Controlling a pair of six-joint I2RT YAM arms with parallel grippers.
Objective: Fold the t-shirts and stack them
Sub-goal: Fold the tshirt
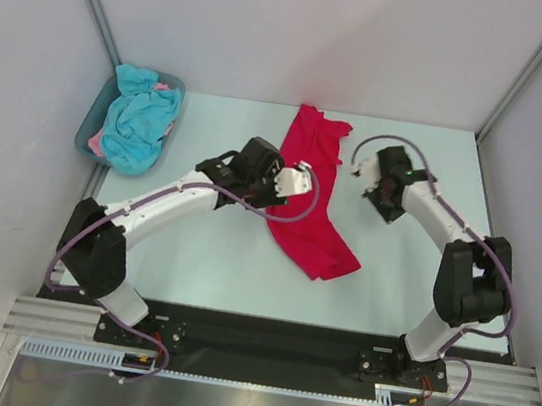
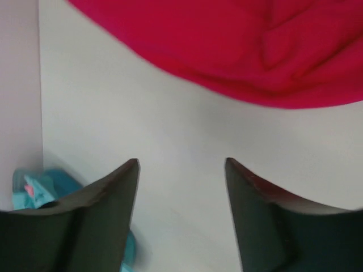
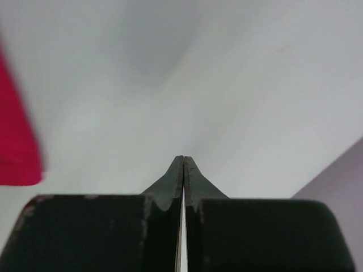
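Red t-shirt (image 1: 313, 204) lies alone mid-desk, between the two arms. It is a narrow band, apparently doubled lengthwise, not spread flat.

Long axis runs far-to-near and slants toward the right arm as it nears the bases. The far end is the narrower one, with a small lobe on its right. The near end is broader and ends in a corner pointing near-right. Cannot tell which end holds the collar.

Left claw (image 1: 303, 179) sits at the band's left edge, about mid-length. In the left wrist view its jaws stand apart over bare desk (image 1: 192, 263). The red cloth lies ahead of the tips, and nothing is between them.

Right claw (image 1: 360, 171) is pressed fully together and holds nothing. It is just off the shirt's right side and not touching it. Its own camera shows only a sliver of red at the left.

Grey-blue tub (image 1: 87, 132) stands in the far-left corner, well apart, heaped with turquoise shirts (image 1: 139, 124) and some pink.

Step, as I judge it: mid-fold on the first shirt, between grips, with no stack begun.

The next move calls for:
- the left claw to advance onto an edge and pinch both layers;
- the right claw to open before it can help;
- a crosswise fold bringing one end over the other.
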